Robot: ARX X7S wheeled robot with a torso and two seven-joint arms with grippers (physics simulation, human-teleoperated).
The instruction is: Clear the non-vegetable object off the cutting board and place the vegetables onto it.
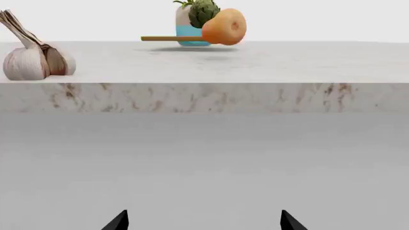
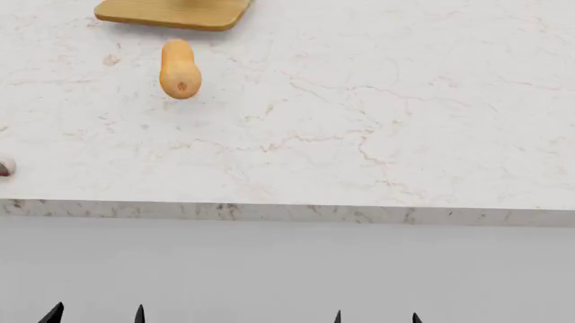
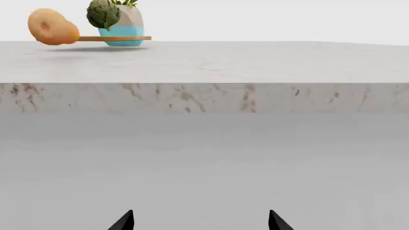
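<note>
Both grippers hung below and in front of the counter edge, empty: the left gripper (image 2: 97, 313) and the right gripper (image 2: 376, 316) each showed only two black tips set well apart, so both stood wide. In the head view, the squash (image 2: 179, 68) lay on the counter (image 2: 359, 134) at about 11 o'clock, just short of the board (image 2: 175, 12) and apart from it. The garlic (image 1: 35, 60) sat at the far left near the counter edge, about 9 o'clock. The artichoke (image 3: 104, 14) stood on the board, in front of a beige-and-teal pot (image 3: 124, 26). The artichoke looked light, stiff and rough-scaled, so a grip across its widest part should hold. The smooth, heavier squash would likely slip unless taken at its narrower neck. The garlic seemed light and papery, best pinched across the bulb.
</note>
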